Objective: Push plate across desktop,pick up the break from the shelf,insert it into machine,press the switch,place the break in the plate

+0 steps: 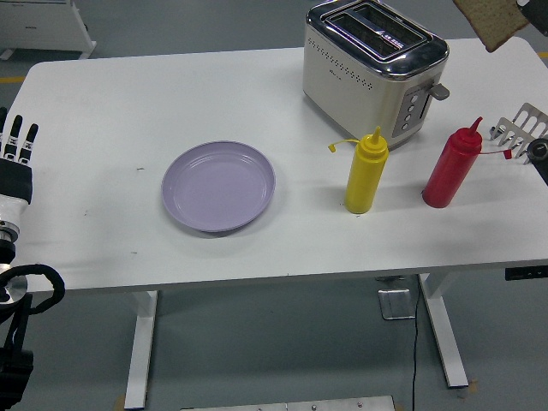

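The left hand [14, 158] is moving left, out over the bench [171, 86] edge, fingers straight and holding nothing. The plate [218, 186] is lying mid-bench, ready to receive. Far right, the bread [492, 19] is hanging beside the toaster [374, 64], seemingly for insertion; the fingers holding it are out of view.

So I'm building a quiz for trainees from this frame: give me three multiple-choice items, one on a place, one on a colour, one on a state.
1. Where is the bread slice?
A. in the air at the top right
B. on the plate
C. in a toaster slot

2. What colour is the bottle nearer the plate?
A. red
B. yellow
C. green

3. What do the toaster slots hold?
A. two slices
B. one slice
C. nothing

Answers: 1 A, the slice is above the table's far right corner; 2 B, the yellow bottle stands left of the red bottle; 3 C, both slots look dark and empty.
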Action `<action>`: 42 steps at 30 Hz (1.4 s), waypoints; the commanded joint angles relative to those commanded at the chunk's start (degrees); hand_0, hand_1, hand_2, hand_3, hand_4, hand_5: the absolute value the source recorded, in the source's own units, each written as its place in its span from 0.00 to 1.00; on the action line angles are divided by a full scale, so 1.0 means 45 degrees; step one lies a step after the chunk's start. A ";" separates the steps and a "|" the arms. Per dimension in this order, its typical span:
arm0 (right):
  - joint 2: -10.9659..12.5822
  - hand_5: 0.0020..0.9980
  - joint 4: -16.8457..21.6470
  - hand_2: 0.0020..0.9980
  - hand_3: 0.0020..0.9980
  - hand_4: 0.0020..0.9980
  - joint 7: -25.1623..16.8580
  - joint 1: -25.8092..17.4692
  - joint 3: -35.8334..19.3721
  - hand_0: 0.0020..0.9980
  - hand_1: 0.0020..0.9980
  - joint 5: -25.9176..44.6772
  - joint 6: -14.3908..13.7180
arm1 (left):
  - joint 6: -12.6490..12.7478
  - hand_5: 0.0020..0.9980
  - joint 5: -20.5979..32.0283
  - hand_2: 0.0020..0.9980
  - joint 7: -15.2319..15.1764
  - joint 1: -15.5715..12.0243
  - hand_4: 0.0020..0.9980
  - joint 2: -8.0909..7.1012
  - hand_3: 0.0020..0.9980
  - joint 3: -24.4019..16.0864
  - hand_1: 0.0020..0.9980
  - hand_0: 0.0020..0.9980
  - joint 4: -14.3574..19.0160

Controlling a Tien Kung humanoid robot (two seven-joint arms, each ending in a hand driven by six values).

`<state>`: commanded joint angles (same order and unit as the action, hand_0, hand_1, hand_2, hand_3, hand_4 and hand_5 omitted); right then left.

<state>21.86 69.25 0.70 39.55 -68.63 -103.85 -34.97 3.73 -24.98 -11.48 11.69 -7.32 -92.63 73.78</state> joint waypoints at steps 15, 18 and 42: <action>-0.2120 0.00 -0.1623 0.37 0.46 0.22 0.0738 0.2802 0.1725 0.20 0.27 0.1273 -0.0321 | 0.0024 1.00 -0.0089 0.90 0.0027 -0.1035 0.64 -0.0081 0.81 -0.1199 0.90 0.84 0.0406; -0.2514 0.00 -0.2157 0.37 0.46 0.22 0.0928 0.3303 0.2232 0.20 0.27 0.1135 -0.0170 | 0.0054 1.00 -0.0137 0.90 0.0014 -0.1202 0.64 -0.0029 0.81 -0.1473 0.90 0.84 0.0446; -0.3959 0.00 -0.5982 0.37 0.46 0.21 0.1584 0.5066 0.3843 0.21 0.27 -0.0790 0.0534 | 0.0029 1.00 -0.0271 0.90 0.0000 -0.1011 0.64 0.0215 0.81 -0.1560 0.90 0.84 0.0287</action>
<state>4.05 42.33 7.82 62.35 -51.34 -107.40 -32.56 3.86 -26.20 -11.48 7.15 -6.36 -99.65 75.07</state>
